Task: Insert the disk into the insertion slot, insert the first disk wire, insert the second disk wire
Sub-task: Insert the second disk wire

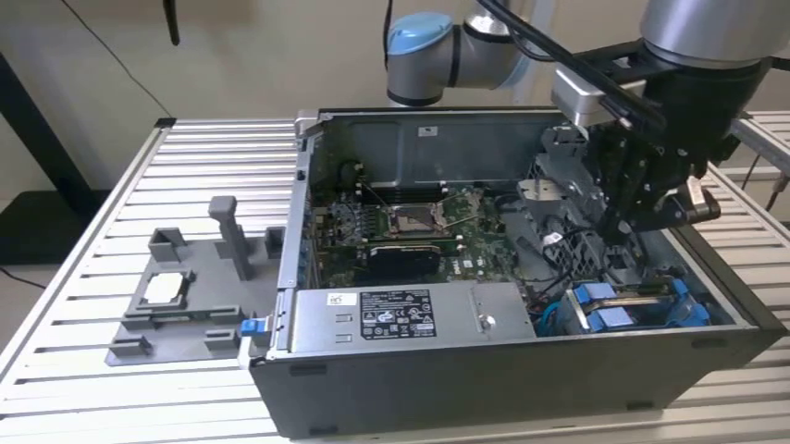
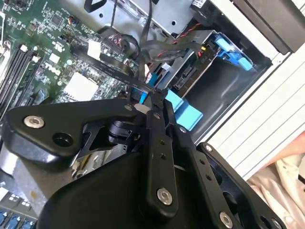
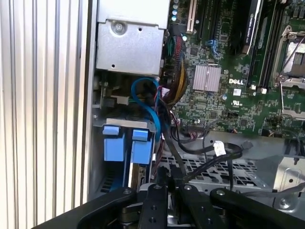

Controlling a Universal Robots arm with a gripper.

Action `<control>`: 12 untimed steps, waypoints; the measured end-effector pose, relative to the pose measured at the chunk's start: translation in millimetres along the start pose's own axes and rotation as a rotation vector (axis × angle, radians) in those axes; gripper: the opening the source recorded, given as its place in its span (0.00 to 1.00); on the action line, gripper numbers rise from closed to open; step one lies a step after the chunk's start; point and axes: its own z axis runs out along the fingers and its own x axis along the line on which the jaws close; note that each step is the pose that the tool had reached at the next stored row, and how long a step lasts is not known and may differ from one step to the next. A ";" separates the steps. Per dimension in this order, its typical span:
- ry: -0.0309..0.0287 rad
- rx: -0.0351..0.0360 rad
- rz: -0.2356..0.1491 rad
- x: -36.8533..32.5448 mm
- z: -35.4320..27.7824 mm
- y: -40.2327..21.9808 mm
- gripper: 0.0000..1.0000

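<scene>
Fingers [image 2: 157, 138] are pinched tight on the limp disk wire [image 2: 139, 94], judged best gripped at its stiff connector, beside the seated disk [image 2: 186, 114].

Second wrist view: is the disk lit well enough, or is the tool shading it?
Second wrist view: the disk shows brightly lit blue tabs, the dark tool covers the lower half, and the ribbed table is washed out. First wrist view: the disk is evenly lit, with a darker gap between it and the power supply.
</scene>
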 end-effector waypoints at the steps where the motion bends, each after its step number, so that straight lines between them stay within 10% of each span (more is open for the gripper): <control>1: -0.0028 -0.0028 0.000 1.6 0.4 -1.6 0.16; 12: -0.0467 -0.0255 0.005 22.7 4.2 -13.8 0.16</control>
